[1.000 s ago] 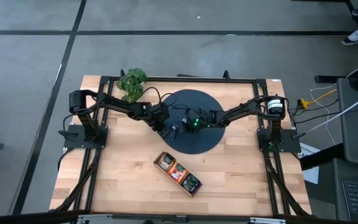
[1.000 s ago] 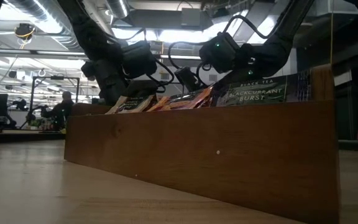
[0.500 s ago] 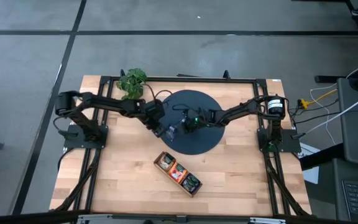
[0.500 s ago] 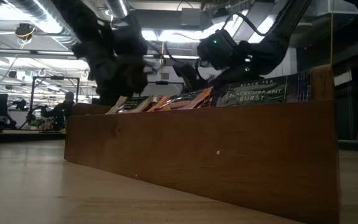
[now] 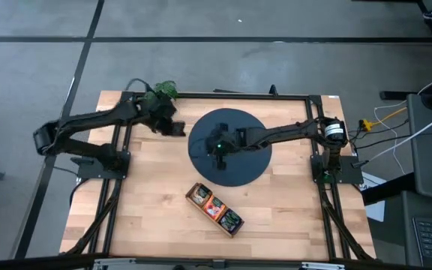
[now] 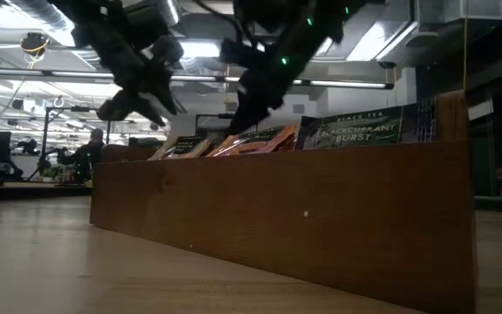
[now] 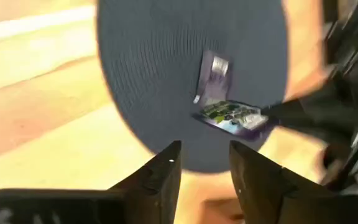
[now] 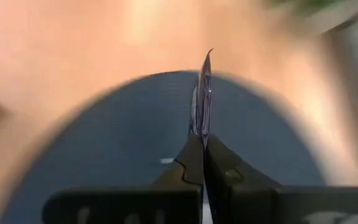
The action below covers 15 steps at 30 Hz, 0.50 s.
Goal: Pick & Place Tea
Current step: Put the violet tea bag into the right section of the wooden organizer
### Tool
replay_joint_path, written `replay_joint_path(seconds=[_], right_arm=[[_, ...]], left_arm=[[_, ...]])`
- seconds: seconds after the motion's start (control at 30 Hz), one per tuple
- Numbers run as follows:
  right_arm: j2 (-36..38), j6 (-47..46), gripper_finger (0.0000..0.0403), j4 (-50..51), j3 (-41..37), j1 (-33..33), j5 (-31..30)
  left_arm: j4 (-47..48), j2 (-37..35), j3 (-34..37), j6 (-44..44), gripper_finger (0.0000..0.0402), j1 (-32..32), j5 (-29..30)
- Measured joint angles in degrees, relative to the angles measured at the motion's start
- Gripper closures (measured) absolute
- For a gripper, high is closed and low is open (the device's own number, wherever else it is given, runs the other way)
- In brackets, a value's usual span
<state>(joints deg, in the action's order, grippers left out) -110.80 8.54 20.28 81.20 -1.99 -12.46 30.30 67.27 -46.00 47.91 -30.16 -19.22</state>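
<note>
A blue-purple tea sachet (image 7: 229,117) hangs over the dark round mat (image 5: 238,169), with my right gripper (image 5: 217,150) shut on it. In the right wrist view the sachet (image 8: 202,93) shows edge-on. My left gripper (image 7: 205,155) stands open with nothing between its fingers, off the mat's far-left rim (image 5: 175,127). The wooden tray (image 5: 214,209) lies nearer the front edge with more sachets (image 6: 356,129) standing in it. My right gripper pinches one end of the sachet (image 8: 202,132) between its two fingers (image 8: 225,174). The fingers slant down from the table's right. The rest of the sachet sticks out past the fingertips, lifted clear of the mat.
A leafy green plant (image 5: 162,91) stands at the far edge, right beside my left arm's wrist. Bare wood (image 5: 148,195) lies between the mat, the tray and the left edge. A black frame (image 5: 306,97) borders the table's far side.
My left gripper has pulled back from the mat's middle toward the table's far left, by the plant, and has risen. My right gripper has risen and rolled, carrying the sachet clear of the mat.
</note>
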Motion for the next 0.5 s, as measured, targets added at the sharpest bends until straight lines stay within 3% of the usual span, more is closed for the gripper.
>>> replay_joint_path(seconds=[0.13, 0.23, 0.33, 0.5], right_arm=[[0.0, 14.51, 0.04, 0.5, 5.35, 1.58, -19.23], [0.01, 22.4, 0.04, -3.32, 7.45, 1.8, -29.43], [0.0, 28.28, 0.0399, -6.78, 9.37, 1.72, -33.76], [0.0, 34.43, 0.0399, -12.52, 11.32, 1.76, -34.15]], left_arm=[[-3.41, -2.92, 0.0, 10.21, 0.0253, -6.25, -4.93], [-9.88, -4.22, -0.02, 19.41, 0.0243, -8.99, -6.73], [-19.78, -4.75, -0.04, 27.09, 0.0238, -9.84, -8.1], [-33.81, -4.75, -0.07, 35.02, 0.0235, -9.81, -8.91]])
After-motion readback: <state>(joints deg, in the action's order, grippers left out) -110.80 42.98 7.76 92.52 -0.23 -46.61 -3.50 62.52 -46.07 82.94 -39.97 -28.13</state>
